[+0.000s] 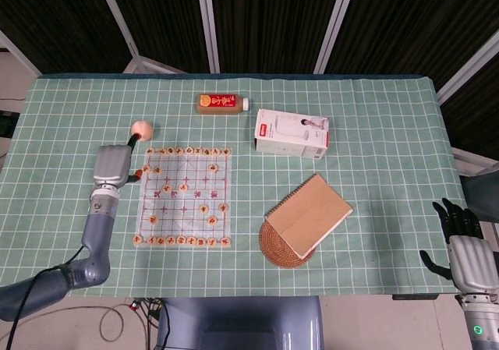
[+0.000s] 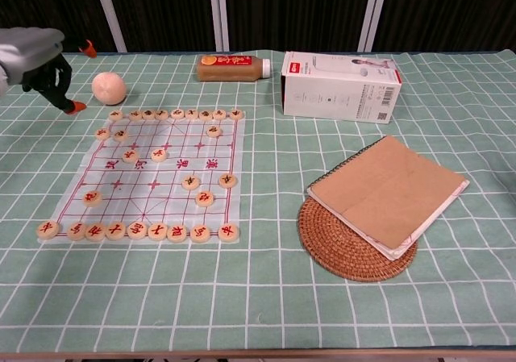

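Table: green checked cloth. Chess board near left edge. Left hand off board's left edge, fingers spread, apparently holding nothing; ball just beyond its fingertips. Right hand off right edge, released, idle.

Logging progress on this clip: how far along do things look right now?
Done: pieces line the chessboard's near and far edges, with several mid-board. In hand: nothing. The left hand hovers off the board's far-left corner near the ball, fingers apart. The right hand hangs open off the table's near-right corner. Left: cannot tell.
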Available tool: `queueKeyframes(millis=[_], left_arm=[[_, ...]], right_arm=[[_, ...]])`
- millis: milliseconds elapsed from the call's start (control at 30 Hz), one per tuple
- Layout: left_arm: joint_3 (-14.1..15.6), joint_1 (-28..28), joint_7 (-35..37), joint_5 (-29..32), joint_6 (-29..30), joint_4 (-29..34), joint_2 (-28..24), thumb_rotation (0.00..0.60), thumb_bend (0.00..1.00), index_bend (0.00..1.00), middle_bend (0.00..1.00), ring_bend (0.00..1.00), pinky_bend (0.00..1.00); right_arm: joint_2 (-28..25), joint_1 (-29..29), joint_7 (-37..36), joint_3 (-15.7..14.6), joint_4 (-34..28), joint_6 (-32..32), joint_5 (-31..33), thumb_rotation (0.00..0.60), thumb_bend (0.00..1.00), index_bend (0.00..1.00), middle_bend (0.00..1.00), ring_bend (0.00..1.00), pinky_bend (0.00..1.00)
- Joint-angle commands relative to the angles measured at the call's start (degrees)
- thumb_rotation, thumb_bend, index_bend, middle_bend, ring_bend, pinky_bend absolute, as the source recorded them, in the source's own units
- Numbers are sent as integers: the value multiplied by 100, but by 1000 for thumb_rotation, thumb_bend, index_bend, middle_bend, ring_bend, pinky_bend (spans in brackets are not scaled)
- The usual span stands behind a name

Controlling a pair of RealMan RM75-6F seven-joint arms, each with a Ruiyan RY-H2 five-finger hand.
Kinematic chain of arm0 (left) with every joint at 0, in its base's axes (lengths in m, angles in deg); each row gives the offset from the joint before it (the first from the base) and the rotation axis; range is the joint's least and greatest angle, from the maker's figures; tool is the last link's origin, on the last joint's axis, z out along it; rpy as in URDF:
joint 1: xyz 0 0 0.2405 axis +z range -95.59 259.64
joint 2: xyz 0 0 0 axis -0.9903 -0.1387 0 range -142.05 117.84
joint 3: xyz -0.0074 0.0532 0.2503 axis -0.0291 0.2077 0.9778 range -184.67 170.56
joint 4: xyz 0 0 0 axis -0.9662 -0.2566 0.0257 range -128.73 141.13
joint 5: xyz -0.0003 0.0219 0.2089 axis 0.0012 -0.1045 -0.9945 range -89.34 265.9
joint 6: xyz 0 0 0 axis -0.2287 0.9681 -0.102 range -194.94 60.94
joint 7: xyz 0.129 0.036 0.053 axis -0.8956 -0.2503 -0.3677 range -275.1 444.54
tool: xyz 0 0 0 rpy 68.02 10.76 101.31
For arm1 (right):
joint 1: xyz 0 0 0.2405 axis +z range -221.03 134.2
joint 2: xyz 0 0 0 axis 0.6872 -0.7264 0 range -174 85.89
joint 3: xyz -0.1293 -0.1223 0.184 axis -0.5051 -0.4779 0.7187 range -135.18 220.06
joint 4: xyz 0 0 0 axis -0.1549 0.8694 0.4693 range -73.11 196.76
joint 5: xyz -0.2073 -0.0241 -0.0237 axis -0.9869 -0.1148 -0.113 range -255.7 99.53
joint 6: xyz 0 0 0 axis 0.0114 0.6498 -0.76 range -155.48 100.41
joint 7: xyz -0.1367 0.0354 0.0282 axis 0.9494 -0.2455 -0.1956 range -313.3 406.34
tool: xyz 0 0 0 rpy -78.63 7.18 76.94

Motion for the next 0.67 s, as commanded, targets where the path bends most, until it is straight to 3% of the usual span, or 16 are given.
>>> queueKeyframes(millis=[33, 167, 233, 433, 567, 667], left_arm=[[289, 658, 576, -640, 668, 1081, -768, 600, 165, 1, 281, 211, 342], [562, 1116, 1022, -1110, 1084, 1706, -1189, 600, 92, 0, 49, 25, 89], [748, 1336, 1181, -1422, 1305, 1933, -1401, 600, 38, 0, 0, 0, 5], [1295, 1975, 1242, -2209, 2043, 2004, -1796, 600, 0, 0, 0, 0, 0], [1489, 2383, 1519, -2475, 2466, 2045, -1871, 600, 0, 0, 0, 0, 0], [1547, 2567, 1587, -2764, 2756, 1713, -1763, 600, 0, 0, 0, 0, 0]], right_arm=[[5, -2, 17, -9, 9, 16, -28, 600, 344, 0, 0, 0, 0], [17, -3, 43, -12, 19, 36, -52, 600, 344, 0, 0, 0, 0], [26, -5, 67, -14, 29, 60, -80, 600, 344, 0, 0, 0, 0], [54, -9, 101, -22, 79, 127, -171, 600, 344, 0, 0, 0, 0], [79, -5, 189, -20, 144, 179, -233, 600, 344, 0, 0, 0, 0], [101, -5, 199, -29, 169, 177, -243, 600, 345, 0, 0, 0, 0]])
